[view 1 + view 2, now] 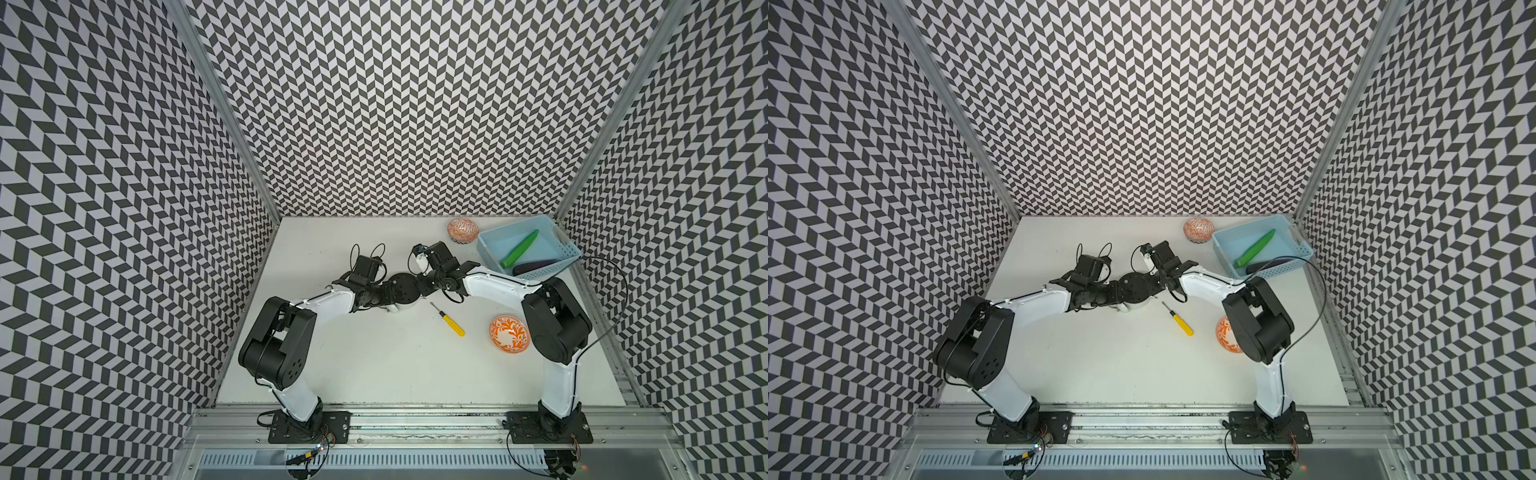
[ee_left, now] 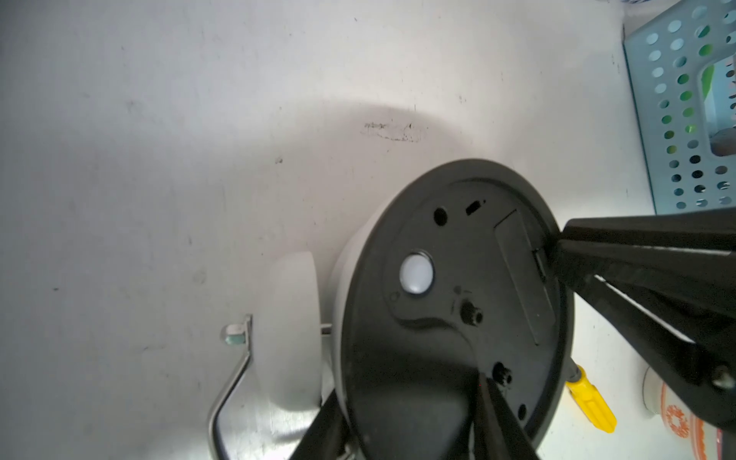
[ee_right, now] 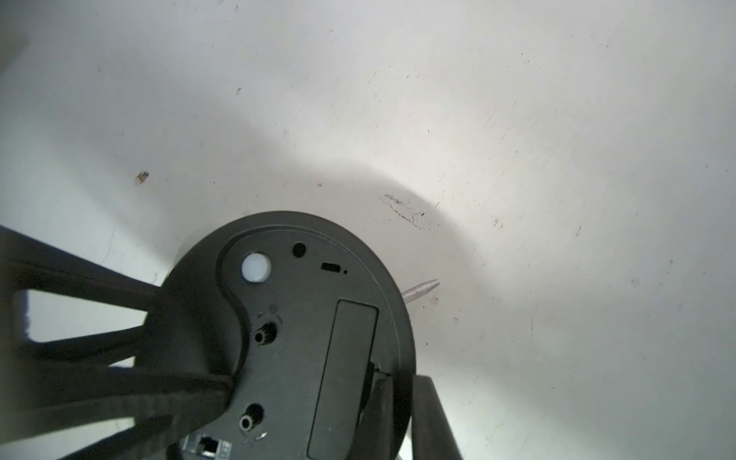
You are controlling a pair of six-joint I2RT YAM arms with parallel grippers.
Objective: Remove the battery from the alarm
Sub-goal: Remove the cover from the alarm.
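Pressing the latch of the black rectangular battery cover (image 2: 525,275) at its tips, the slightly open, empty right gripper (image 2: 559,249) may slip off that shallow edge; the left gripper (image 2: 406,402) clamps the round white twin-bell alarm (image 2: 438,318).

Both top views: mounted high above the near edge, looking steeply down toward the far wall. They cover the whole white tabletop (image 1: 374,365), with nearly the same field, shifted slightly sideways.

Wrist cameras: each very close to the round white alarm clock (image 2: 418,350), one from its left, one from its right. Both show its black back.
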